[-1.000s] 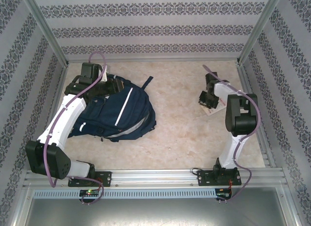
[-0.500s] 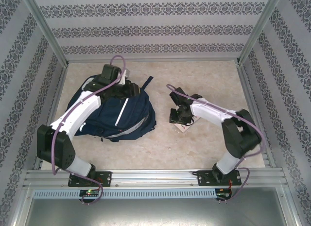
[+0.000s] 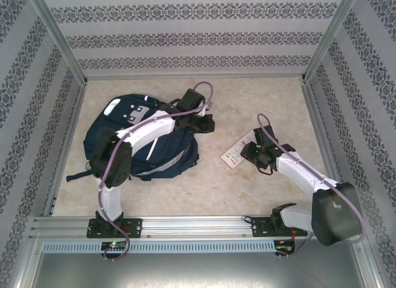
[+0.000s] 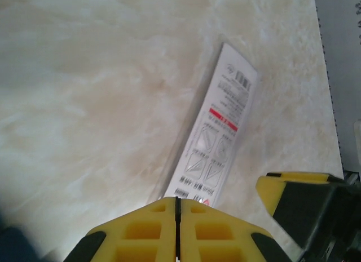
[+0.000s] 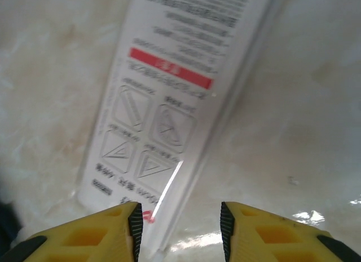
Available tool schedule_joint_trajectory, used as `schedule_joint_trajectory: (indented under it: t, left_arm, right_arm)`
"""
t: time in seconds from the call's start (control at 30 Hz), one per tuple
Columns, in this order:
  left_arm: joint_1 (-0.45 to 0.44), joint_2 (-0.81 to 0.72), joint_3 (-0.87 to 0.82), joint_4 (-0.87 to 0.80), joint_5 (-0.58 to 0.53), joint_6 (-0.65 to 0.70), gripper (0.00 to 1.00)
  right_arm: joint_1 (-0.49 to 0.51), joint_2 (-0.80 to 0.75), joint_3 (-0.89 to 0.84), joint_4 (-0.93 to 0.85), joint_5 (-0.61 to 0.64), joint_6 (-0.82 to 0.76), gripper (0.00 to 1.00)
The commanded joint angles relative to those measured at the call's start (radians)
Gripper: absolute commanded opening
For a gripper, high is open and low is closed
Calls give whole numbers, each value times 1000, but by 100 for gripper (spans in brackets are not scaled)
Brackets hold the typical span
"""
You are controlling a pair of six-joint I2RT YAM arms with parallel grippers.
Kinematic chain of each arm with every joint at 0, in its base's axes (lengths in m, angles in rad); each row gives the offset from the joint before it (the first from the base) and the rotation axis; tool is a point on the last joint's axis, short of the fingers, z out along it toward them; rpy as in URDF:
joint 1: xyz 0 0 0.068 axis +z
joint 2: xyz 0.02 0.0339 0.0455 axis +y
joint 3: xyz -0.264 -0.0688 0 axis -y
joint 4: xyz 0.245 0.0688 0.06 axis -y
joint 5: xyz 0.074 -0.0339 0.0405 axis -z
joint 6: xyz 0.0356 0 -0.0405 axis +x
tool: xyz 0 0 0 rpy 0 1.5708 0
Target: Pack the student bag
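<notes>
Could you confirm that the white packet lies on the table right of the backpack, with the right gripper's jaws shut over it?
Not quite: the right gripper has its jaws open over the white packet, as the right wrist view shows.

Left arm lies right across the student bag, covering a strip of its top. From above, the print on the white packet is far too small to read. On the left wrist view, its near end hides behind the left gripper, fingers pressed together. On the right wrist view, the top edge cuts off its far end and the small text is blurred.
</notes>
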Motion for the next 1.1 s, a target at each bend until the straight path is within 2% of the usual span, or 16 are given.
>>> schedule_joint_trajectory:
  t: [0.0,0.17,0.4,0.73,0.97,1.07]
  left_arm:
    - [-52,89,98,13,23,23,8]
    - [-94,245,223,-15,34,28,7]
    - [-122,391,344,-68,49,37,6]
    - [-128,437,318,-84,36,34,5]
    - [-142,443,300,-84,47,32,4]
    - [-145,443,301,-89,47,34,3]
  right_arm:
    - [-33,-36,-58,166,-5,78,43]
    - [-73,4,-98,268,-27,98,39]
    - [-100,78,-118,338,-62,98,39]
    - [-106,185,-131,377,-91,130,40]
    - [-102,213,-144,601,-248,125,40]
    - [-100,246,-111,637,-307,119,39]
